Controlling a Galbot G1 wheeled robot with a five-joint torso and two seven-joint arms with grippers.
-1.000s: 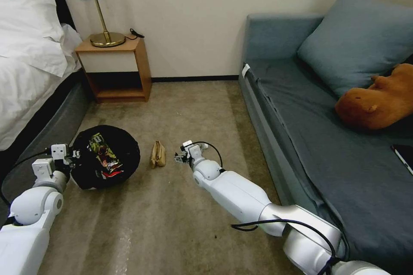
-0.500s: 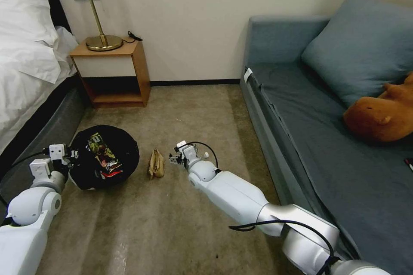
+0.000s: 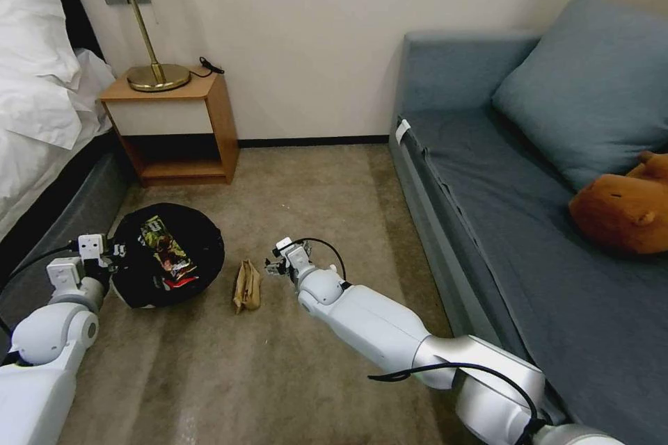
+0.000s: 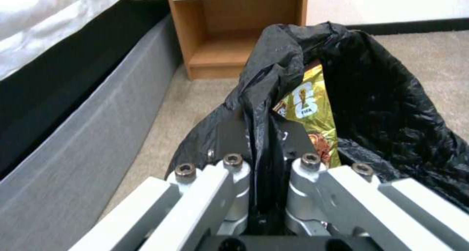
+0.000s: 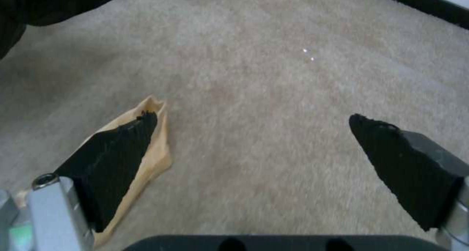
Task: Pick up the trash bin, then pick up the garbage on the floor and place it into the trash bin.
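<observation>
Bin step done: left gripper (image 4: pixel 259 148), jaws clamped on the black liner at the rim of the trash bin (image 3: pixel 168 263), holding it low over the carpet floor (image 3: pixel 292 368) beside the bed (image 3: pixel 42 111). Already inside the bin: a yellow-brown snack wrapper (image 4: pixel 307 111) and, by the head view, a red snack wrapper (image 3: pixel 177 274) under it. Left on the floor: the crumpled tan paper bag (image 3: pixel 246 286), lying between the bin and the right gripper (image 3: pixel 277 266). No bottle to be made out on the visible carpet, so probably one piece to go, though not certain.

Right gripper low and just beside the bag, jaws wide apart; in the right wrist view one black pad (image 5: pixel 117 148) overlapping the paper bag (image 5: pixel 146 159), the other over bare carpet, so not yet centred on it and nothing gripped.

Against the frame a second ago: whole head view shifted, nightstand (image 3: pixel 170 128) and sofa (image 3: pixel 529 222) sitting lower, the first also more to the left and the second slightly to the right, so camera motion rather than furniture. Relative to the bag, right gripper closer now, gap narrowed. Bin contents and left grip unchanged.
</observation>
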